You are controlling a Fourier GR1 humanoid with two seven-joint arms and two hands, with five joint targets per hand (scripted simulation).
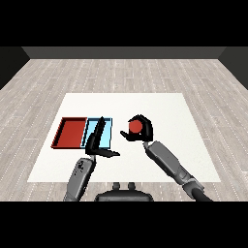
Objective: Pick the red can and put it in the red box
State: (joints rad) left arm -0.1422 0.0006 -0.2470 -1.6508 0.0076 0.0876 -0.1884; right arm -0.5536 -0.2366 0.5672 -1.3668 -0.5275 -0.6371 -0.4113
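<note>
**Red can in the right hand, trays off to the left**

So I'm standing here looking at this white table point(160, 104), a plain flat square top set in the middle of a room with a pale grey wood-plank floor point(121, 72). The planks run across the room, and at the far end there's a dark wall point(121, 52) closing it off. Nothing fancy about the room.

On the left part of the table two trays lie side by side, touching: the red tray point(70, 133) on the outside and the light blue tray point(107, 133) next to it, nearer the middle.

The right hand point(144, 131) has its fingers and thumb curled round the red can point(135, 126), so it's got hold of it. You can see the can's red top facing up between the black fingers. It sits near the middle of the table, just to the right of the blue tray and apart from the red one. Can't tell whether the can is touching the tabletop or lifted.

The left hand point(98, 140) has straight fingers pointing up over the blue tray, thumb stuck out sideways, holding nothing.
</note>
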